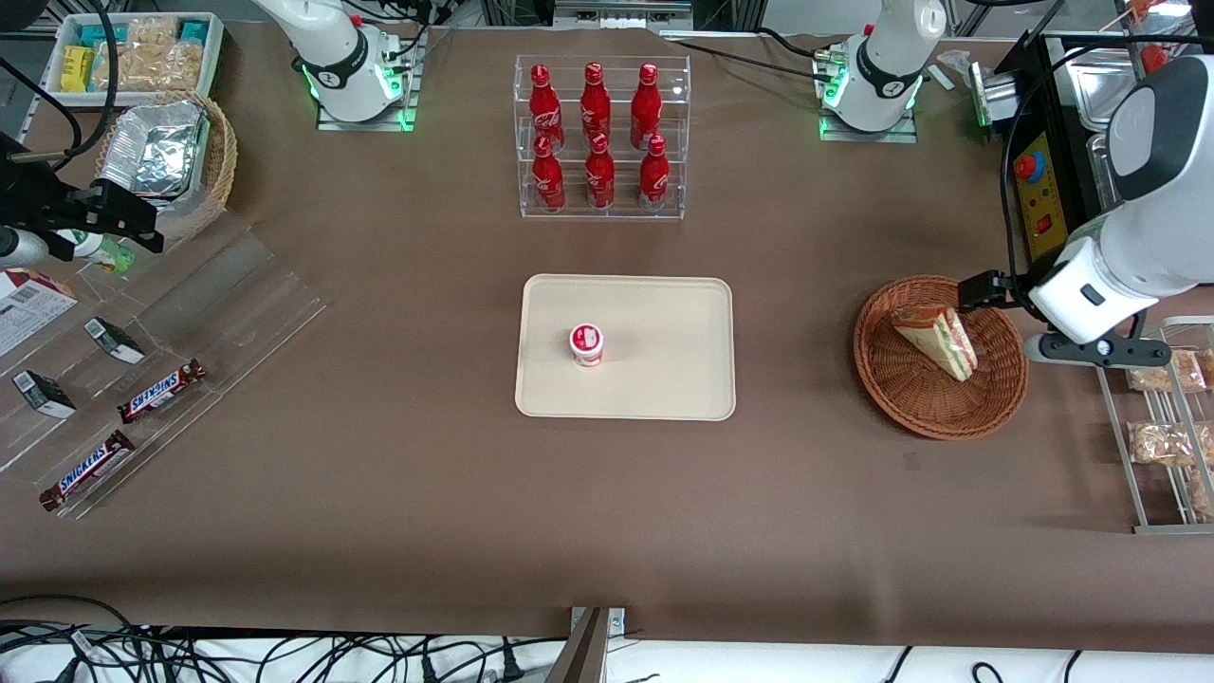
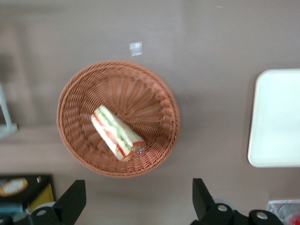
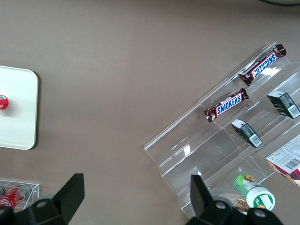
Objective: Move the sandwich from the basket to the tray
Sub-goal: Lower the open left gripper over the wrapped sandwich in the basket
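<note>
Toward the working arm's end of the counter (image 1: pixel 379 493), we see the basket (image 1: pixel 906 403) holding the sandwich (image 1: pixel 937 339), which lies tilted against its wall. Our gripper (image 1: pixel 977 289) hovers high above the counter, still well short of the sandwich. The tray (image 1: pixel 664 379) sits mid-counter, well apart, carrying a small red-lidded cup (image 1: pixel 587 343).

From the left wrist view, we see the sandwich (image 2: pixel 117 134) inside the basket (image 2: pixel 140 84), with the fingers (image 2: pixel 70 201) spread wide and gripping nothing. The tray (image 2: pixel 276 117) lies beside the basket.
</note>
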You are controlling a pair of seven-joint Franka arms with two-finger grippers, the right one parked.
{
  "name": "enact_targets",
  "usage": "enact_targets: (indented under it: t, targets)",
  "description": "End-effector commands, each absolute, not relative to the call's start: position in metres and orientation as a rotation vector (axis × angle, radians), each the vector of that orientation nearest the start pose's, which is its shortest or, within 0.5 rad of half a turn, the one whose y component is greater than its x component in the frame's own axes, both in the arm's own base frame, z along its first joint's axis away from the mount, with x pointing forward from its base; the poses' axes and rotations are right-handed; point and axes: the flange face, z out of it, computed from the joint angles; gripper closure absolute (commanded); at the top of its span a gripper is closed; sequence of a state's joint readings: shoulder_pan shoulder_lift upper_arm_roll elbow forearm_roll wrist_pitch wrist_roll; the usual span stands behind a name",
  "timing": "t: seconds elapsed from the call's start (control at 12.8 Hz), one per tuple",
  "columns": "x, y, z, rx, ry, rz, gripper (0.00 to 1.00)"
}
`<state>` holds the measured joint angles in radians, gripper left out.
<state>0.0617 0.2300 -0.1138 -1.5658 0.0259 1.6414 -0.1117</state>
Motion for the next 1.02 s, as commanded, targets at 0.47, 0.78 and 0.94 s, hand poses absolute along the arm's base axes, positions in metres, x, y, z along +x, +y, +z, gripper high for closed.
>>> enact_targets:
  t: [0.47, 0.78, 0.94]
  targets:
    - [0.596, 0.007, 0.380, -2.921, -0.889, 0.255, 0.00]
    - [0.571, 0.009, 0.320, -2.814, -0.994, 0.168, 0.00]
    - [0.555, 0.008, 0.299, -2.807, -0.983, 0.126, 0.00]
